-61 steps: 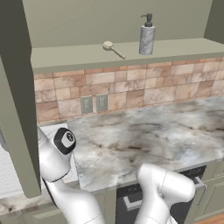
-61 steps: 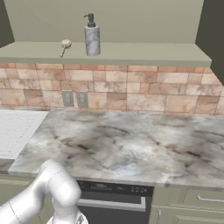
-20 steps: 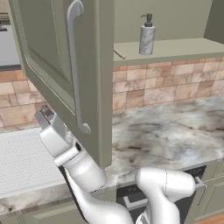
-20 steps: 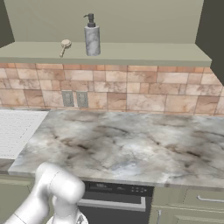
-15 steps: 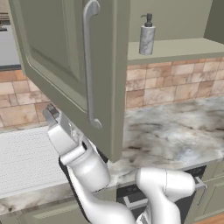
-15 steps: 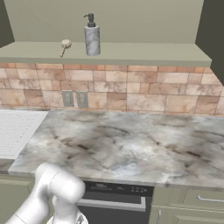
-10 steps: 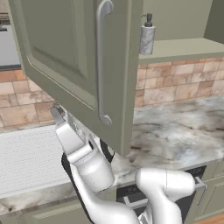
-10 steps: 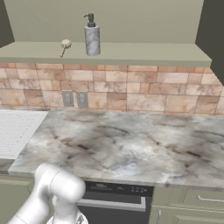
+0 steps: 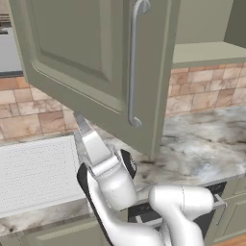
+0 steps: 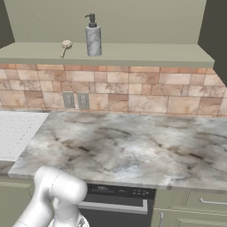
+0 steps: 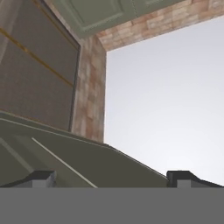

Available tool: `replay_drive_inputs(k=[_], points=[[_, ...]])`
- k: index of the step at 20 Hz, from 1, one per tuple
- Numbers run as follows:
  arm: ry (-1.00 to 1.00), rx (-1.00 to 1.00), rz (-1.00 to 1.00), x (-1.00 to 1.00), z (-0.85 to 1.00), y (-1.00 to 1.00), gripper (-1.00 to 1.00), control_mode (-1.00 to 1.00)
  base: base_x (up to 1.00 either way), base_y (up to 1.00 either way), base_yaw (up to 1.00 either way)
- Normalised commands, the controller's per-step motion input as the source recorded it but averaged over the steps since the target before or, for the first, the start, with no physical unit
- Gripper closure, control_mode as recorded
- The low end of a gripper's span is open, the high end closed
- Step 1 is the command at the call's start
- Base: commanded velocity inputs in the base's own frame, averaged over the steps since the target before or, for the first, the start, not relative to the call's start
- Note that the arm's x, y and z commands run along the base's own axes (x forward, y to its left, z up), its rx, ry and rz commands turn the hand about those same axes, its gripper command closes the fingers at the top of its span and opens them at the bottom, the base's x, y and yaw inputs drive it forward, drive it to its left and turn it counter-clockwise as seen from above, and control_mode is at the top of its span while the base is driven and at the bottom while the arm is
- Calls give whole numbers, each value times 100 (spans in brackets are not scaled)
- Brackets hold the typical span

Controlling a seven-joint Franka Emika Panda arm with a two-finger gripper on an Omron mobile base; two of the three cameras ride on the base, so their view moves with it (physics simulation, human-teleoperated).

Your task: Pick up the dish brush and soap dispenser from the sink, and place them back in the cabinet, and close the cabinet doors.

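Between the two dark fingertips (image 11: 43, 176) at the bottom of the hand view lies a broad stretch of olive-green door panel, so the gripper (image 11: 111, 178) stands wide apart and holds nothing. Just above the tips, that slanted green surface with a pale recessed line is the cabinet door (image 9: 91, 62), very close to the fingers; whether they touch it cannot be told. Beyond it in the hand view come a strip of tan brick tile, a dark panel crossed by thin yellow lines, and a plain pale grey expanse.

In the left base view the white arm reaches up from the lower right, its hand end tucked under the lower edge of the door, which hangs partly swung out over the marble counter (image 9: 202, 144). The long silver bar handle (image 9: 133, 62) runs down the door above the arm. To the arm's left lies the ribbed drainboard of the sink (image 9: 36, 168).

Well away from the fingers, on the open shelf of the cabinet (image 10: 146, 53), the soap dispenser (image 10: 93, 36) stands upright, and the dish brush (image 10: 65, 46) lies just beside it on its left, apart from it. Below the shelf, the tile backsplash (image 10: 133, 95) carries two grey outlets (image 10: 75, 100).
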Motion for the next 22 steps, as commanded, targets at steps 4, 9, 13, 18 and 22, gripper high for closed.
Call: replay_drive_inputs(k=[4,9,13,18,22], points=[[0,6,0,-18,0,-32,-100,-100,0,0,0],[0,6,0,-14,1,-32,-100,-100,0,0,0],[0,6,0,-10,0,-31,-100,-100,0,0,0],[0,5,0,-9,0,-32,-100,-100,0,0,0],[0,4,0,-1,0,-31,-100,-100,0,0,0]])
